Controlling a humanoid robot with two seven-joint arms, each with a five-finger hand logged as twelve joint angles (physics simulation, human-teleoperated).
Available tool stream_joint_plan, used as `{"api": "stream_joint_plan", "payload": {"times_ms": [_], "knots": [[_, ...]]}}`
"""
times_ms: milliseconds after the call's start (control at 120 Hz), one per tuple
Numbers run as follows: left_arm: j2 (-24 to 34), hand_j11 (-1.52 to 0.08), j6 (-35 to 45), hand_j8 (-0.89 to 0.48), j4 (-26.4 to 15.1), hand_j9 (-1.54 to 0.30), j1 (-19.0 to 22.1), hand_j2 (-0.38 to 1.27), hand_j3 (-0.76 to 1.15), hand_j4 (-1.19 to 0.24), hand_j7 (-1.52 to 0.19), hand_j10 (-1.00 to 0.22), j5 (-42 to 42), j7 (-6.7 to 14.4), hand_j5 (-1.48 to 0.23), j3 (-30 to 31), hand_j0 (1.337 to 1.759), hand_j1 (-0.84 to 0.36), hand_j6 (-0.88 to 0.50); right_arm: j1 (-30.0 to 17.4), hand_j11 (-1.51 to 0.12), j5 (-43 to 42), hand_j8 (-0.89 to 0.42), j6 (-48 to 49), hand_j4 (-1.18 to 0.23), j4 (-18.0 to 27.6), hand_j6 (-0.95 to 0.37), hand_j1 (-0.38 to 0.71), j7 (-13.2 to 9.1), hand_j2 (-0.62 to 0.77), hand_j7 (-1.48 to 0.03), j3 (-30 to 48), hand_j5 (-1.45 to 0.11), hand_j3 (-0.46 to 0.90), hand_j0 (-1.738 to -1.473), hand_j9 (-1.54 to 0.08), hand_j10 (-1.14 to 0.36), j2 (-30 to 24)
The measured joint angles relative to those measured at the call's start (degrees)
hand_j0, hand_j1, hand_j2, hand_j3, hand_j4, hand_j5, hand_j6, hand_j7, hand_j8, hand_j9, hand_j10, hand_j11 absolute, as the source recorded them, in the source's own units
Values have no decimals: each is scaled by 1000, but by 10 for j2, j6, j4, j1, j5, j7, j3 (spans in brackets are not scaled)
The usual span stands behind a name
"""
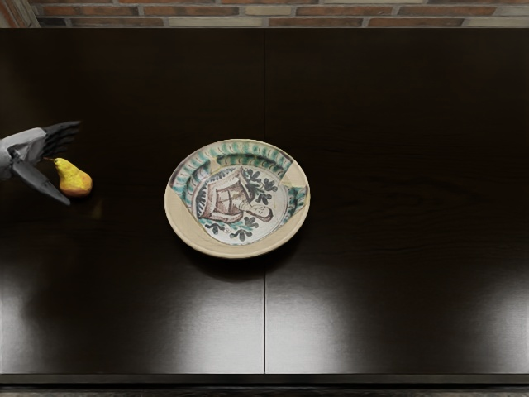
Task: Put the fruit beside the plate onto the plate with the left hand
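1. Yellow pear [73, 179] lies on the dark table [397, 273], mid-left of frame, well left of the painted plate [178, 219].
2. Its long axis slants, with the narrow end up-left and the fat end lower-right.
3. Left hand [33, 153] at the left edge has its fingers [62, 130] and thumb [41, 183] spread either side of the narrow end, not clamped.

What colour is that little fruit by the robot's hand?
The fruit is yellow with an orange blush, seen in the head view.

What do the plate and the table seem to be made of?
Plate: probably glazed ceramic, given the hand-painted green and brown pattern and the smooth cream rim. Table: likely dark polished wood, given the faint grain, the centre seam and the glossy reflections.
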Motion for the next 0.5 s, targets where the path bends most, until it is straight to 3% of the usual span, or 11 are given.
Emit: {"api": "stream_joint_plan", "payload": {"times_ms": [500], "knots": [[-1, -2, 0, -6, -4, -3, 13, 3, 0, -6, -3, -5, -3, -2, -3, -2, 1658, 347, -7, 0, -31, 0, -24, 0, -24, 0, -24, -320, 0, -5, -31, 0, -31, 0, -1658, -31, -24, 0]]}}
